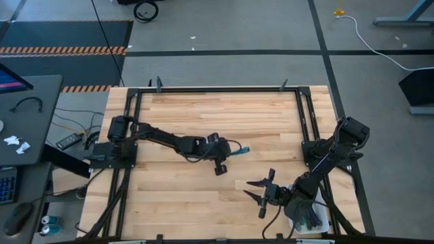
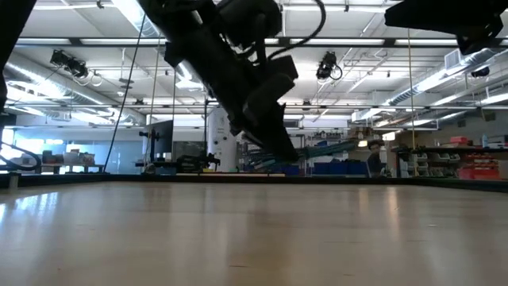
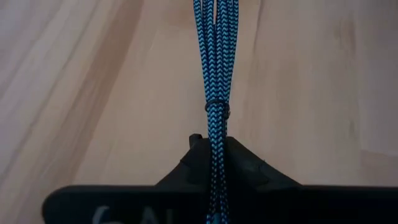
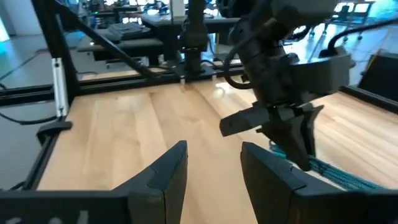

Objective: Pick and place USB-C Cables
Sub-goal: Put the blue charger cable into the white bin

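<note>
High view first: the left arm reaches out over the middle of the pale wooden plank counter [image 1: 203,108], and its left gripper [image 1: 229,153] has its jaws clamped down on a teal-blue braided USB-C cable bundle [image 1: 241,151]. The cable pokes out toward 3 o'clock from the jaws, pretty much at the counter's centre. The left wrist view makes it super clear: the blue zigzag-weave strands [image 3: 214,74] run straight out between the two dark fingers [image 3: 249,171], which are pinched nearly together on them, and a thin dark tie is wrapped around the bundle just past the fingertips. From the low view the cable looks lifted off the wood, sticking out sideways from the gripper, though it's small back there, so I can't say for sure.

Right arm is parked down around 5 o'clock on the counter. The right gripper [image 1: 259,190] points toward 9 o'clock with its jaws spread partway apart and nothing between them; the right wrist view shows both dark fingers [image 4: 163,171] with a clear gap, looking across at the left gripper and its teal cable.

Just behind the right gripper, near the 5 o'clock corner, sits a small white tray [image 1: 320,225] with a few more cables in it; can't really make out their colours.
</note>
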Action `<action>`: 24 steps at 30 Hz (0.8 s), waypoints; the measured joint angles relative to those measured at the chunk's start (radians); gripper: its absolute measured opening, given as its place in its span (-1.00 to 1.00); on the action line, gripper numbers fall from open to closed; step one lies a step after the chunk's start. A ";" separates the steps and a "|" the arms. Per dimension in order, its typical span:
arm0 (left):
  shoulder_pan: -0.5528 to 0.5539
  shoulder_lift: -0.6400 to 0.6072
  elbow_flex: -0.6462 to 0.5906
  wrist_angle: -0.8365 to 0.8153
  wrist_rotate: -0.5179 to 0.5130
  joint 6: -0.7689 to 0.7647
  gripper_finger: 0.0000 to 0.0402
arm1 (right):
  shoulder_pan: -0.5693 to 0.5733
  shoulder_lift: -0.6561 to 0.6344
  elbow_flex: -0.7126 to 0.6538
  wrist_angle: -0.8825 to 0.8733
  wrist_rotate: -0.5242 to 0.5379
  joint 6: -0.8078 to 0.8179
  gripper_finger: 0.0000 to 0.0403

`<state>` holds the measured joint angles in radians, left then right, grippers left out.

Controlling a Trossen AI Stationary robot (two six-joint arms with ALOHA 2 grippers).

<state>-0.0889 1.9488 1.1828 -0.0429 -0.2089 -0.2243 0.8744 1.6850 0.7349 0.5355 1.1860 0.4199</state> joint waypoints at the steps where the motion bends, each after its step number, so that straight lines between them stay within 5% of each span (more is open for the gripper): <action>1: -0.012 0.000 0.000 0.011 -0.021 0.001 -0.86 | -0.001 0.000 0.000 0.002 -0.011 0.000 -0.23; 10: -0.053 -0.207 -0.135 0.107 -0.140 0.041 -0.86 | 0.002 -0.001 -0.012 -0.077 -0.075 0.175 -0.23; 14: 0.007 -0.373 -0.360 0.376 0.044 0.076 -0.86 | -0.030 -0.001 -0.063 -0.099 -0.092 0.278 -0.23; 18: 0.032 -0.437 -0.585 0.840 0.278 0.079 -0.86 | -0.101 -0.001 -0.122 -0.059 -0.100 0.333 -0.21; 24: -0.001 -0.415 -0.756 1.222 0.287 0.057 -0.84 | -0.247 -0.001 -0.167 0.269 -0.245 0.118 0.05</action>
<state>-0.0900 1.5337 0.4270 1.1791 0.0780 -0.1669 0.6273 1.6842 0.5675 0.8048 0.9414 0.5382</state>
